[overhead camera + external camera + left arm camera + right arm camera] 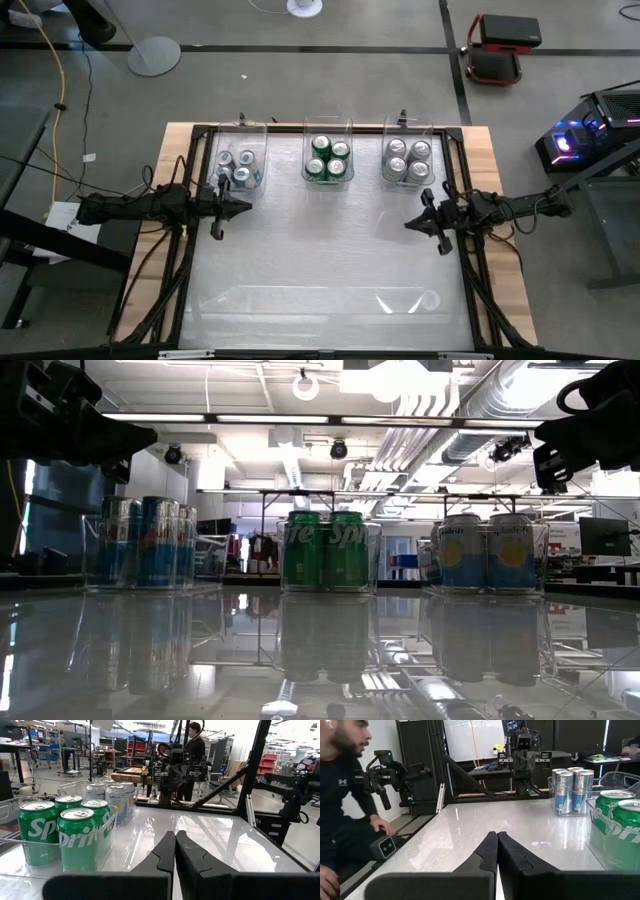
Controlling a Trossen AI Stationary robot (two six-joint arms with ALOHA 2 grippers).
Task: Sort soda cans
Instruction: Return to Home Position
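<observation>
The soda cans stand upright in three clear bins along the table's far edge. Silver-and-blue cans (236, 168) fill the left bin, green cans (328, 158) the middle bin, and silver cans with yellow marks (408, 160) the right bin. In the low view they show as blue (148, 541), green (325, 550) and pale (487, 552) groups. My left gripper (246, 208) hovers shut at the table's left side, just near of the left bin. My right gripper (408, 223) hovers shut at the right side, near of the right bin. Neither touches a can.
Only reflections show near the table's near edge. Black frame rails (462, 180) run along the left, right and far sides. A person (342, 795) crouches beside the table in the right wrist view; another person (194, 740) stands beyond it in the left wrist view.
</observation>
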